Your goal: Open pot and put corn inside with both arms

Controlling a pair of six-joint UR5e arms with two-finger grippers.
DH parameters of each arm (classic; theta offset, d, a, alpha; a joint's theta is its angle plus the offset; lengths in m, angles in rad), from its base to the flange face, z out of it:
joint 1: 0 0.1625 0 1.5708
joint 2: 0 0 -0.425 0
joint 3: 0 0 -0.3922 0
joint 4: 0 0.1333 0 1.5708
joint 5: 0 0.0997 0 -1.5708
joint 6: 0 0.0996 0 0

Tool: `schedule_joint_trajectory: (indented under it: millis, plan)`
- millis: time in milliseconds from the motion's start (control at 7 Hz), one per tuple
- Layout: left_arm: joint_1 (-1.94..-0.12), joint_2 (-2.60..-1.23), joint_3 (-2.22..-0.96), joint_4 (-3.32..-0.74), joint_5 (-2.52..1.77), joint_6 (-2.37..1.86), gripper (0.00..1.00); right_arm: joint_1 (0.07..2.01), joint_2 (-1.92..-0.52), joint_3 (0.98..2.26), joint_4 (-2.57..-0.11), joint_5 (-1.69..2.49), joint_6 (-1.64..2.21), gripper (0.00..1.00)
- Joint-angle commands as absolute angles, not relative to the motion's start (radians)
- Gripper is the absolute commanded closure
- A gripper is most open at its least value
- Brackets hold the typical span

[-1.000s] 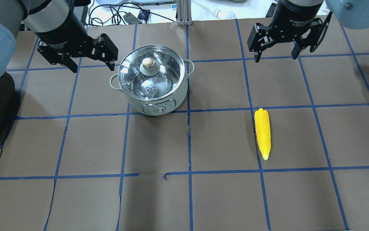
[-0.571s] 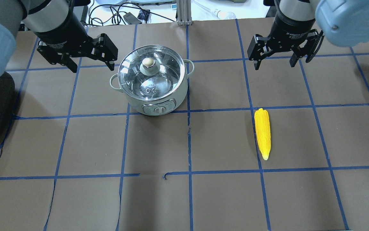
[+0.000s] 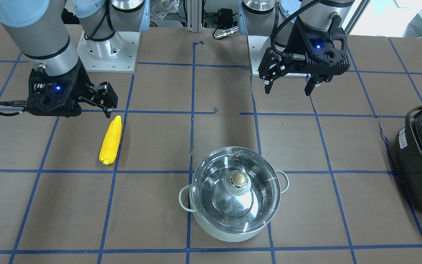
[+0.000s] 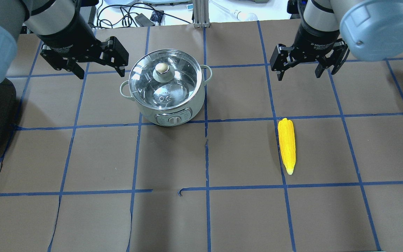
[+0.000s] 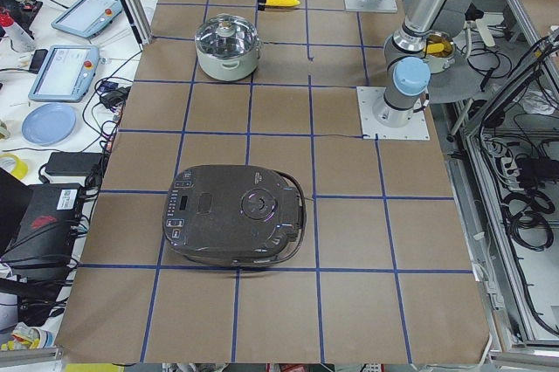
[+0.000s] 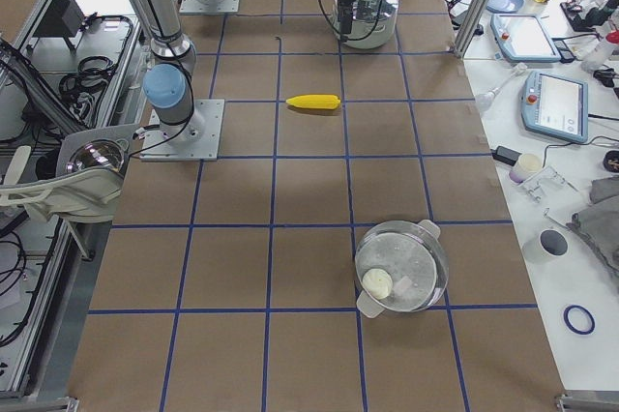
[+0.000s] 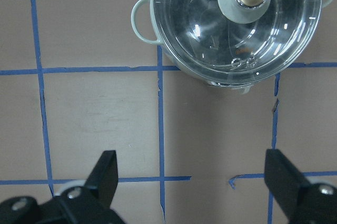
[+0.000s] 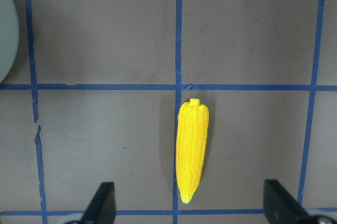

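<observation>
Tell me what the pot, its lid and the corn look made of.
Pot: pale mint, smooth coated wall, likely enamelled or painted metal; mirror-bright steel inside. Lid: clear glass, seen through, with glare. Corn: probably plastic, uniform saturated yellow, moulded kernels.

Glass lid point(image 4: 182, 78) blocks the pot point(image 4: 195, 104) mouth; corn point(image 4: 287, 143) lies apart.

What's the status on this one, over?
Left pincer open, empty, beside pot. Right pincer open, empty, above table near corn. Glass lid on pot, corn lying on table. Nothing between them.
</observation>
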State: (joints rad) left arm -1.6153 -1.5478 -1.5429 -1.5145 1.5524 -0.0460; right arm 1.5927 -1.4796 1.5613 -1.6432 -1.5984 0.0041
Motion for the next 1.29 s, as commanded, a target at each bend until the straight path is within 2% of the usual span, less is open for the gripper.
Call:
schedule_joint_trajectory:
  millis: [0,143,714,857,1143]
  plan:
    - [-1.615,-1.548,-1.543,-1.516,1.552,-0.045,0.00,1.579,-1.470,1.587,-1.663,-1.595,0.002,0.00]
    - [-1.615,-1.548,-1.543,-1.516,1.552,-0.044,0.00,1.557,-1.463,1.658,-1.752,-1.582,0.009,0.00]
    - [-1.617,-1.548,-1.548,-1.516,1.552,-0.046,0.00,1.542,-1.436,2.131,-2.309,-1.598,0.031,0.00]
    - [-1.617,-1.548,-1.551,-1.516,1.552,-0.048,0.00,1.542,-1.383,2.178,-2.413,-1.598,0.067,0.00]
    - [-1.617,-1.552,-1.557,-1.516,1.555,-0.057,0.00,1.542,-1.322,2.177,-2.439,-1.632,0.066,0.00]
